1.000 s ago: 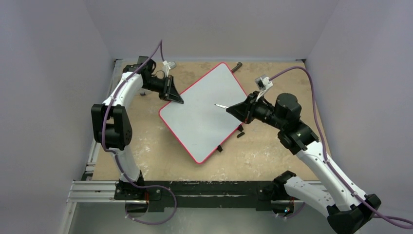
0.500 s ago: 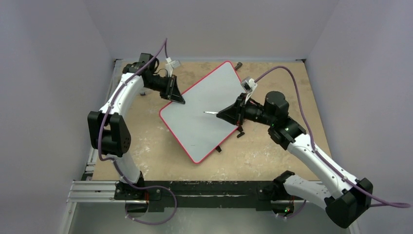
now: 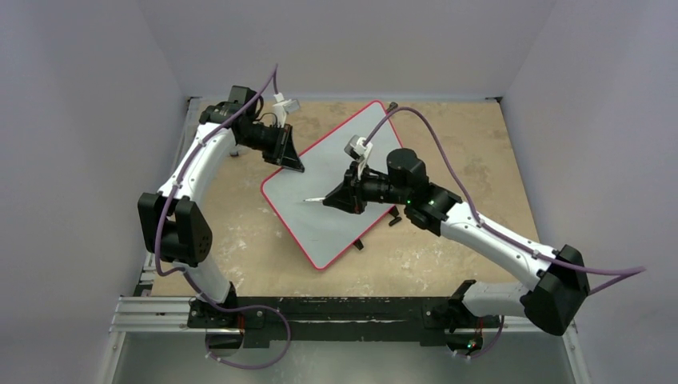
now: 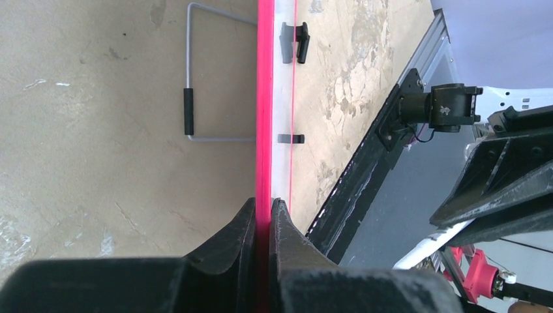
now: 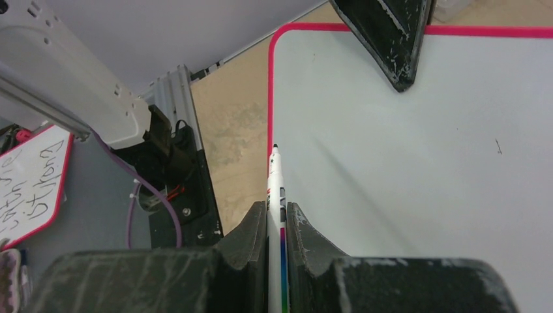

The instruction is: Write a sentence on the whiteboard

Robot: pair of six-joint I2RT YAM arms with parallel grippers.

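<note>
The whiteboard (image 3: 320, 220), white with a red rim, lies turned at an angle on the tabletop. My left gripper (image 3: 294, 166) is shut on its far left edge, and the left wrist view shows the red rim (image 4: 264, 98) pinched between the jaws of the left gripper (image 4: 263, 202). My right gripper (image 3: 328, 200) is shut on a white marker (image 3: 314, 199). Its black tip points left, over the board's left part near the rim. In the right wrist view the marker (image 5: 275, 176) sticks out of the right gripper (image 5: 277, 205). No sentence shows on the whiteboard (image 5: 404, 163), only a tiny dark mark (image 5: 497, 147).
Small black clips (image 3: 394, 216) lie by the board's right edge, and another (image 3: 359, 244) sits at its lower edge. A wire handle with a black grip (image 4: 189, 111) lies under the board side. A second small board with writing (image 5: 29, 182) stands off the table.
My right arm has swung left across the board, carrying the marker from the right side to the left part. The left gripper has kept hold of the rim.
</note>
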